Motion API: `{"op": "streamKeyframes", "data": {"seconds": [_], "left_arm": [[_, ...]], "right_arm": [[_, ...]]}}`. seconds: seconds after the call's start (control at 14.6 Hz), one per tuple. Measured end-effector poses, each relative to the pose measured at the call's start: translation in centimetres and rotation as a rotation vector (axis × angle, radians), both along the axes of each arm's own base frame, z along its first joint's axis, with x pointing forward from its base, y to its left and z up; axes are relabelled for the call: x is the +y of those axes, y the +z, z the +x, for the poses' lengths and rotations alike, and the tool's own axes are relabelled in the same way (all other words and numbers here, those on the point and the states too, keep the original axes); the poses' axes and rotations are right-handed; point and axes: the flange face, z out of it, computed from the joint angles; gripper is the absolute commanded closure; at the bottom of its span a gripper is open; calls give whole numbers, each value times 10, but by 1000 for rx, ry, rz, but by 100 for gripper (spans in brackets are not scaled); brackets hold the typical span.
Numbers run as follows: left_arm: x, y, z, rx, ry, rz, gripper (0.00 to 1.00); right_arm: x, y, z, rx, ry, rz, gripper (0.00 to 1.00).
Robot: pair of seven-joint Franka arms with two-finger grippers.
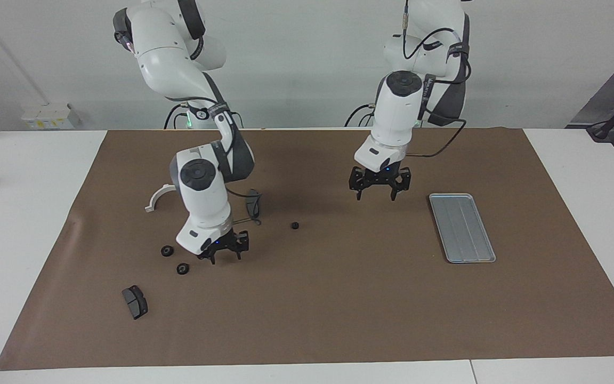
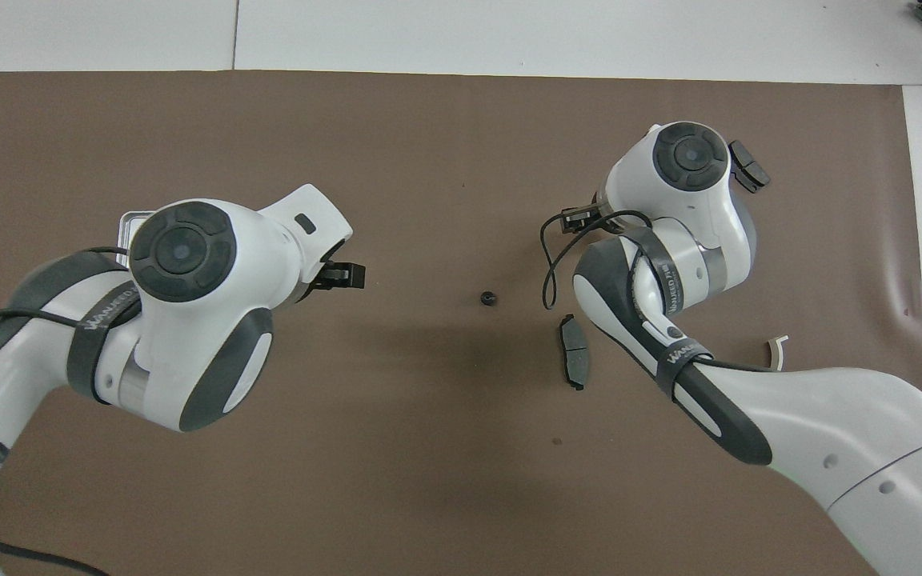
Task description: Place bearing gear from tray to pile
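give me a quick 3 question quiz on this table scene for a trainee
1. True or false: a gear lies on the tray.
2. How many small black gears are on the mat? A) one B) three C) five
3. Which gripper is over the spot beside the two gears lying close together?

Key
1. False. The tray shows only its bare ridged bottom.
2. B. Two gears lie close together toward the right arm's end; a lone gear sits near the middle of the mat.
3. The right gripper, low and open. The left gripper is open too, up over bare mat between the lone gear and the tray.
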Motion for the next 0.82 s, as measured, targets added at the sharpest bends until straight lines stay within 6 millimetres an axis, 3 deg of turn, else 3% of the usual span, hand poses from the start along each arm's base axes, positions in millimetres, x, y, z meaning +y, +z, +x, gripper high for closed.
{"op": "streamKeyframes", "data": {"seconds": [0.27,0.48,0.62,0.82], "left_arm": [[102,53,7,4,-34,20,0],[168,102,5,-22,-70,31,0],[186,135,8,-43,-70,36,0],[195,174,19,-30,-46,28,0]], "right_arm": [[82,5,-30,-4,-84,36,31],[108,4,-43,4,-118,51,31],[119,-1,-51,11,-136,62,31],[134,-14,-66,14,-157,73,34]]}}
